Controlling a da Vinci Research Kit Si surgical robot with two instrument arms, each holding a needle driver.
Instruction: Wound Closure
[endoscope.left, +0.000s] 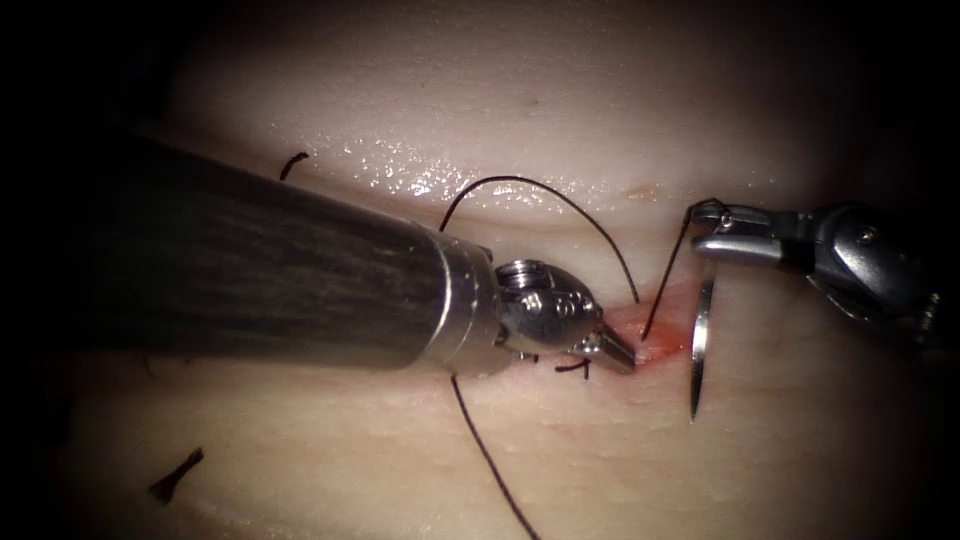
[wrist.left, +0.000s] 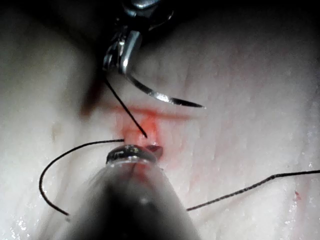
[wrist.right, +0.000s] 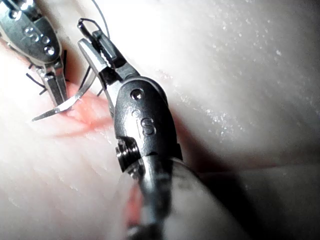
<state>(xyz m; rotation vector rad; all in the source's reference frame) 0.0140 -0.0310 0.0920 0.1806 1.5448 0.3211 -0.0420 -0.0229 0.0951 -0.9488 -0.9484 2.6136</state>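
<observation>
Two tools meet at the red patch (endoscope.left: 662, 335) on the tissue (endoscope.left: 600, 110): the left tool (endoscope.left: 618, 352) has its closed jaws pressed into the tissue at the patch's left edge, and whether they pinch tissue or thread I cannot tell. The right tool (endoscope.left: 712, 230), just right of the patch, is clamped on the needle (endoscope.left: 702, 335) near its thread end, so the needle hangs free of the tissue with its point down. The thread (endoscope.left: 560, 195) runs from the needle's end into the patch and arcs up from the patch over the left tool.
</observation>
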